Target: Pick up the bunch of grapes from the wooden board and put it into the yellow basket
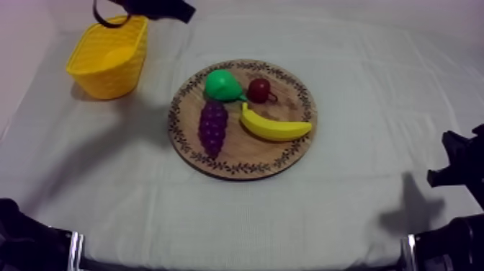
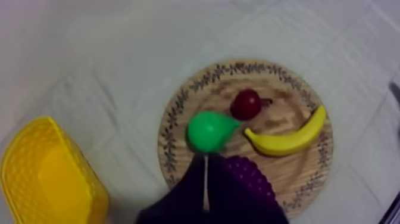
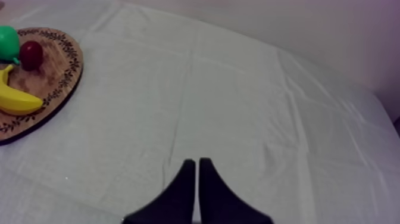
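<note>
Hanging near the yellow basket, left gripper clenched empty; bunch of grapes lies on wooden board; right gripper clenched too

Bunch of grapes on wooden board; yellow basket apart.
Grapes dark purple, lying flat on the board's left part, broad end far, tip toward the near rim. Board round, patterned rim. Basket upright, mouth open upward, well off to the board's far left.

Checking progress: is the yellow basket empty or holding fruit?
Empty: the yellow basket is bare inside; the purple bunch of grapes lies on the round wooden board.
</note>
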